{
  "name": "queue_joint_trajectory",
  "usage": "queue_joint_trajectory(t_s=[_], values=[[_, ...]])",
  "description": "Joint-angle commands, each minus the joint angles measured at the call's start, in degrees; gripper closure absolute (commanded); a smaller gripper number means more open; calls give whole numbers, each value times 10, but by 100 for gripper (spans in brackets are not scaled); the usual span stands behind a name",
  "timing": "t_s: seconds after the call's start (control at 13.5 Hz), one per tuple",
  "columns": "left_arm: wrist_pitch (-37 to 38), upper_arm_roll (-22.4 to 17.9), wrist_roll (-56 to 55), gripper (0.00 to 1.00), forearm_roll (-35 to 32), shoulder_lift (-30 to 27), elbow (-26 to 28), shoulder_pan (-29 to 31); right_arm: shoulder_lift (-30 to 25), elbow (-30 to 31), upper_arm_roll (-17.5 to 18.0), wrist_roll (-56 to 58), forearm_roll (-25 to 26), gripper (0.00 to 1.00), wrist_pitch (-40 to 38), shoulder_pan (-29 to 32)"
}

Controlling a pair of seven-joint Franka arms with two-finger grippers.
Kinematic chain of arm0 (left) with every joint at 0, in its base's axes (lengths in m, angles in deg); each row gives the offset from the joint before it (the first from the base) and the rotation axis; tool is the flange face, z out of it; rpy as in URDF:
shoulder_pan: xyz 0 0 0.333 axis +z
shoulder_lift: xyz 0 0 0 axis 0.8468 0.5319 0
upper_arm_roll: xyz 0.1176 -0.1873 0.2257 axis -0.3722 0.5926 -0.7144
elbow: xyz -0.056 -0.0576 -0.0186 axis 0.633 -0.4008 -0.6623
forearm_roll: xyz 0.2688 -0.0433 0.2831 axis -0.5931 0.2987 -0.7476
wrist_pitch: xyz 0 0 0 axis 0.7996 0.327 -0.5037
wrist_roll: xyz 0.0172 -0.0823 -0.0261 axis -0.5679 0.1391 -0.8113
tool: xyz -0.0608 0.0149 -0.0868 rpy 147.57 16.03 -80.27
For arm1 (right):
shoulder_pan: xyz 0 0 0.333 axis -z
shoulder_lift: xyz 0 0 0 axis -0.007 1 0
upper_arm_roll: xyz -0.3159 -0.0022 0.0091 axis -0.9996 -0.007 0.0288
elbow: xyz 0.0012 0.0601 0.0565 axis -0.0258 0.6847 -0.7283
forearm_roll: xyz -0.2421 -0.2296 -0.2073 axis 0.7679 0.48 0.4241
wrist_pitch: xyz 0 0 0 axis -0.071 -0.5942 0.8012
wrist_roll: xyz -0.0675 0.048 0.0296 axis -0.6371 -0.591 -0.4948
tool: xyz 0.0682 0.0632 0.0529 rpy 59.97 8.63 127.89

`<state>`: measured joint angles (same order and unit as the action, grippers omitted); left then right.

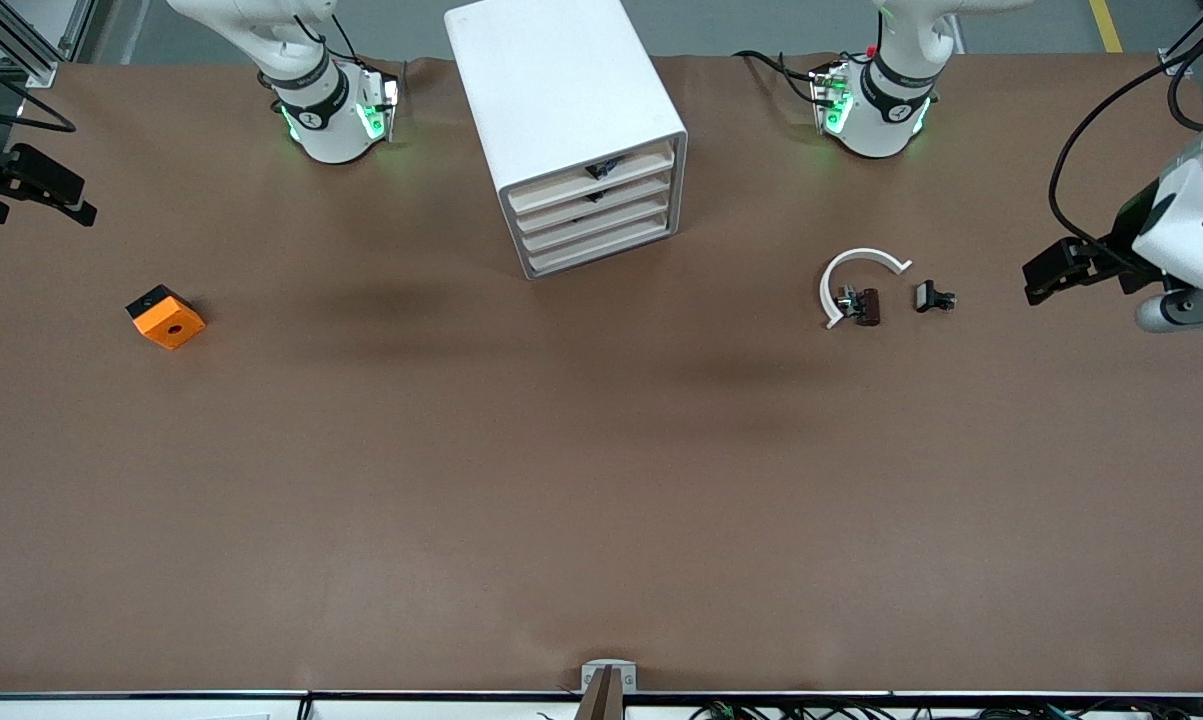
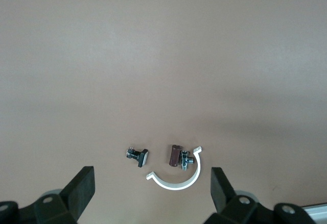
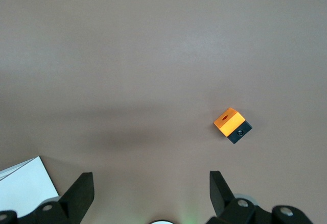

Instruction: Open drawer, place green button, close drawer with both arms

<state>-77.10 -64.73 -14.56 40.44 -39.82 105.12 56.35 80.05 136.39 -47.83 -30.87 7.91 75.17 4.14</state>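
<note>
The white four-drawer cabinet [image 1: 571, 110] stands between the two arm bases, and all its cream drawer fronts are shut. The two upper drawers carry black handles; the two lower ones [image 1: 603, 240] have none. No green-capped button shows in any view. My left gripper [image 1: 1046, 275] hangs open and empty over the left arm's end of the table; in its wrist view [image 2: 150, 179] the small parts lie between the fingers, far below. My right gripper [image 1: 56, 195] is open and empty at the right arm's end [image 3: 150, 180].
A white half ring [image 1: 856, 275] with a brown part [image 1: 866, 306] and a small black part [image 1: 933, 297] lie near the left gripper; they also show in the left wrist view [image 2: 176, 180]. An orange cube [image 1: 166, 317] with a hole lies toward the right arm's end [image 3: 231, 124].
</note>
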Motion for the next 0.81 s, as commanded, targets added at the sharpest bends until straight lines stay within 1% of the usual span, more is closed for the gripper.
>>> queue_joint_trajectory(t_s=[0.0, 0.07, 0.22, 0.44, 0.74], values=[[-20, 5, 13, 0, -1, -69, 71, 2, -15, 15, 4, 3, 0, 0, 8, 4], [-21, 4, 16, 0, -1, -78, 78, 2, -15, 15, 4, 3, -1, 0, 8, 4], [-21, 5, 20, 0, 0, -112, 112, 3, -15, 15, 5, 2, -3, 0, 5, 1], [-21, -2, 20, 0, 39, -154, 155, 5, -15, 15, 5, -1, -4, 0, 1, -5], [-22, -5, 20, 0, 41, -153, 160, 4, -16, 15, 4, -2, -14, 0, 0, -4]])
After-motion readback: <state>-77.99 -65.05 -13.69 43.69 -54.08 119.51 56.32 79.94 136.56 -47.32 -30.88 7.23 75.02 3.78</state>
